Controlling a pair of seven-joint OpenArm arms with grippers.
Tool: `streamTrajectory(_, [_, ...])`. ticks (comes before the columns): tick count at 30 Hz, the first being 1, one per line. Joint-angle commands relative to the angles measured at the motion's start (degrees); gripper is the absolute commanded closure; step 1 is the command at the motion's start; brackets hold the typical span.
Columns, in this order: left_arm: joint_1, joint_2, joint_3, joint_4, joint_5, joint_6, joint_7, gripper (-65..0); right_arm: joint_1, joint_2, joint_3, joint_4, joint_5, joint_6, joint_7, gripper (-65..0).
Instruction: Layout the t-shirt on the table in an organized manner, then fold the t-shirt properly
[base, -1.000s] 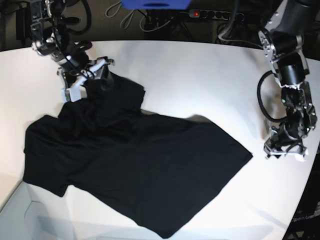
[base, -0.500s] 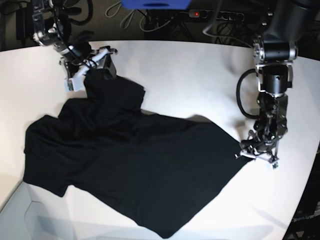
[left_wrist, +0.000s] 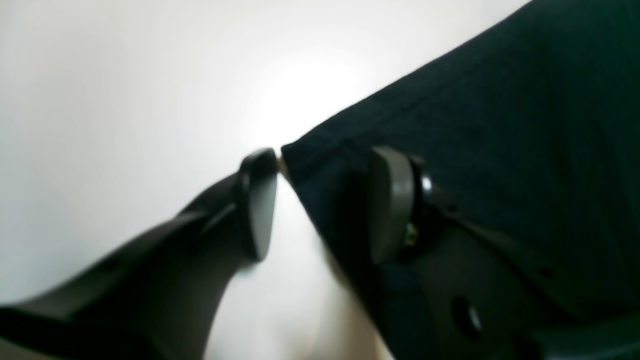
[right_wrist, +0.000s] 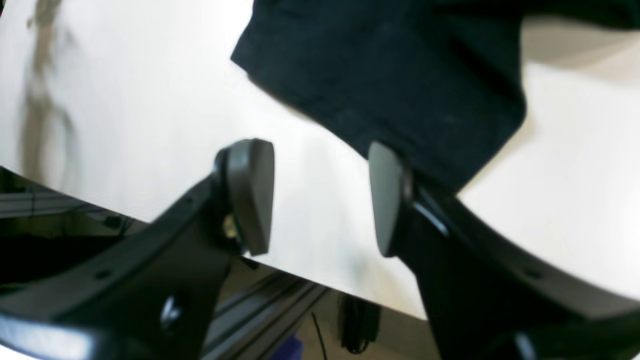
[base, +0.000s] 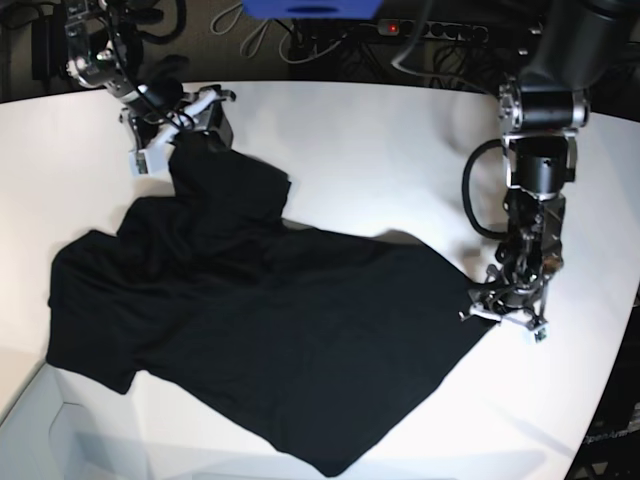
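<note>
The black t-shirt (base: 270, 340) lies rumpled and spread over the white table (base: 380, 160), one part reaching toward the far left. My left gripper (base: 500, 312) sits low at the shirt's right corner. In the left wrist view its jaws (left_wrist: 322, 210) are open, and the t-shirt (left_wrist: 500, 125) corner lies between the fingers, the right finger over the cloth. At the shirt's far left tip my right gripper (base: 178, 128) is open. In the right wrist view the gripper (right_wrist: 320, 197) has bare table (right_wrist: 125, 125) between its fingers, and the t-shirt (right_wrist: 390, 75) edge lies against the right finger (right_wrist: 387, 200).
A power strip (base: 430, 30) and cables lie behind the far table edge, beside a blue object (base: 310, 8). The table's far edge (right_wrist: 280, 280) runs just under my right gripper. The curved table edge passes close to the right of my left arm.
My left arm has swung in from the right and dropped its gripper onto the shirt's right corner. My right gripper has shifted only a little, and the shirt's far tip stayed where it was.
</note>
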Motion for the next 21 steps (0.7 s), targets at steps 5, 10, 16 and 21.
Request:
streamTrajectory(5, [-0.48,0.31,4.66,-0.21,-0.61,-0.06,3.5,-24.3,-0.52,0.47,0.11,1.02,0.76,0.71,0.99,-31.0])
streamTrajectory(10, [-0.48,0.31,6.24,-0.3,-0.61,-0.06,3.41,0.0,-1.14,0.47,0.03,1.02,0.67,0.71,1.17,-31.0])
streamTrajectory(16, [-0.3,-0.12,6.15,0.5,-0.96,-0.06,3.94,-0.1,-0.96,0.47,0.03,1.02,0.67,0.71,1.25,-31.0])
streamTrajectory(21, [5.5,-2.06,6.07,9.55,-0.96,0.21,4.02,-0.1,0.97,0.21,0.11,-0.12,0.49,0.54,0.9,-31.4])
